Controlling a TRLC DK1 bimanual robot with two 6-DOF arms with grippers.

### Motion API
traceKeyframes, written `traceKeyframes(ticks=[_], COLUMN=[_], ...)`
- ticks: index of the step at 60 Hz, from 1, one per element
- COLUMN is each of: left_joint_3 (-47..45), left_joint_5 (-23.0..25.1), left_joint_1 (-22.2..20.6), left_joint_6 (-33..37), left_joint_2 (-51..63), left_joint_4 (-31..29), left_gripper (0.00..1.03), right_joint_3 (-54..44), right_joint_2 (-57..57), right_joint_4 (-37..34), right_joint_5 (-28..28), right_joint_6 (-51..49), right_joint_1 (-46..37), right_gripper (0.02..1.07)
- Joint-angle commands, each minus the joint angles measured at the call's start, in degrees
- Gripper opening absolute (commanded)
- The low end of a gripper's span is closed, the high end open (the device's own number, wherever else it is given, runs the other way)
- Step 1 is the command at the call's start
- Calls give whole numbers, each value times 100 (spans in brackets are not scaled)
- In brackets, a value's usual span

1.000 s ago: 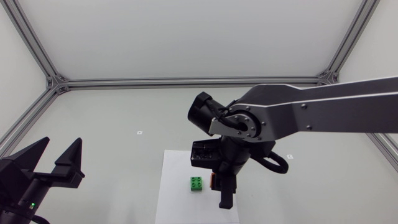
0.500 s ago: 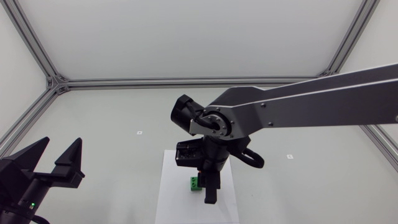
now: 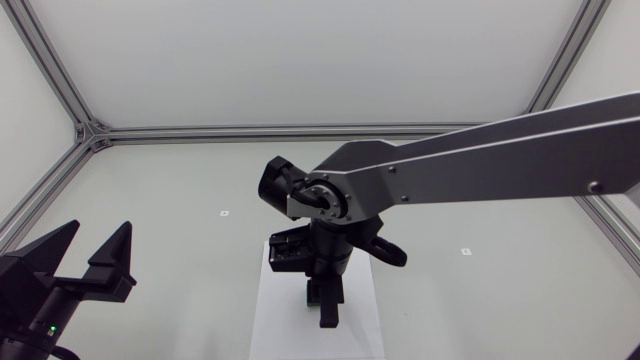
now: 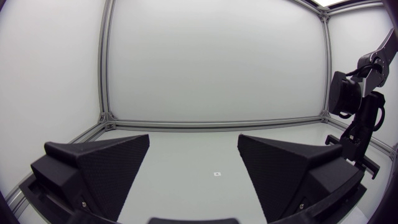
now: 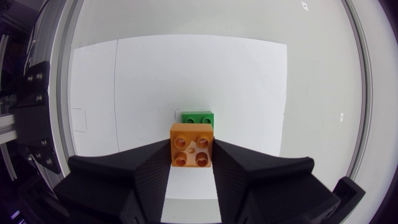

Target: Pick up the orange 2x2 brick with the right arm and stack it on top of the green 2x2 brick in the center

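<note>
The orange 2x2 brick (image 5: 193, 144) sits between the two fingers of the right hand (image 5: 193, 150), pinched from both sides at their tips, its top with four round studs turned toward the wrist camera. Just ahead of that hand, past the brick's far edge, the green 2x2 brick (image 5: 198, 117) shows as a narrow strip with two studs; the wrist view does not show whether the two bricks touch. The green brick lies on a white sheet of paper (image 5: 186, 74) that spreads under and ahead of the hand. In the head view the right hand (image 3: 328, 305) points down over that sheet (image 3: 272, 325), with the right arm (image 3: 480, 165) coming in from the side and reaching past the middle; here the hand hides both bricks. The left hand (image 3: 97, 232) is well apart from the sheet, raised at its own side of the counter (image 3: 180, 190), its fingers (image 4: 99, 168) spread wide with nothing between them. A small mark (image 3: 224, 212) lies on the counter between the two hands.
</note>
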Motion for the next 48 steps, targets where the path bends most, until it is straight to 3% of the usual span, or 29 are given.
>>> traceKeyframes(ticks=[1,48], left_joint_3=[-235,-235], left_joint_5=[16,16], left_joint_1=[-45,-45], left_joint_6=[33,33], left_joint_2=[-15,-15], left_joint_4=[-65,-65], left_gripper=[99,99], right_joint_3=[185,484], right_joint_2=[214,504], right_joint_4=[-156,-315], right_joint_5=[42,174], right_joint_6=[-160,-230], right_joint_1=[52,96], right_gripper=[8,8])
